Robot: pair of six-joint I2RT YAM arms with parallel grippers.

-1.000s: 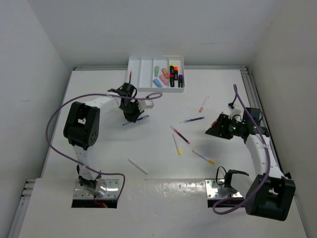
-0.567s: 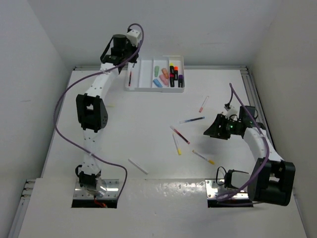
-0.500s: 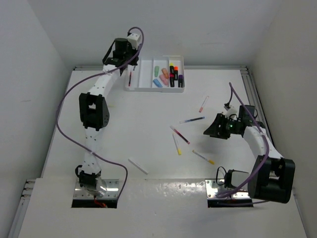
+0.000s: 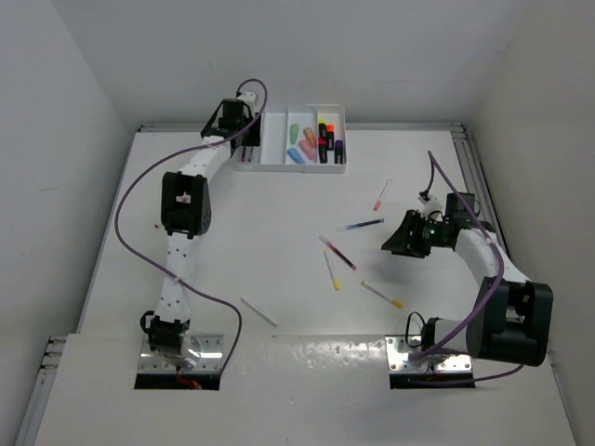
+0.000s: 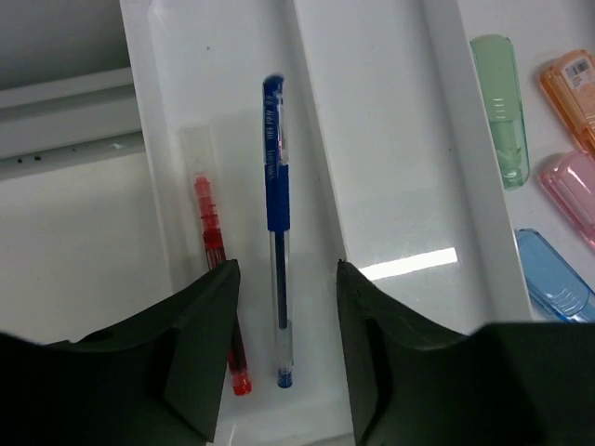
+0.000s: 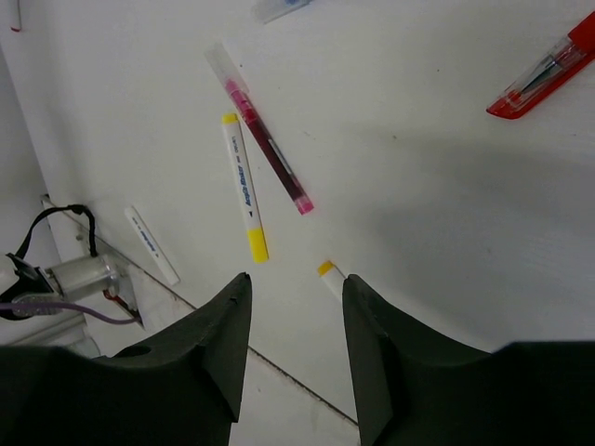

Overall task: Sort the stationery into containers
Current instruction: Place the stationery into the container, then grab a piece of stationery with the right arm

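Observation:
The white tray stands at the table's far edge. My left gripper hangs open over its leftmost compartment. A blue pen lies flat there, free between the jaws, beside a red pen. Green, orange, pink and blue highlighters lie two compartments over. My right gripper is open and empty above the table, over the yellow end of a white pen. A yellow-capped pen and a magenta pen lie beyond it.
Loose on the table are a red pen, a blue pen, a magenta pen, a yellow pen, a yellow-tipped pen and a white pen. Silver base plates sit at the near edge.
My left arm swung from the table up to the tray and its jaws opened, leaving the blue pen in the left compartment. My right gripper narrowed a little and crept left.

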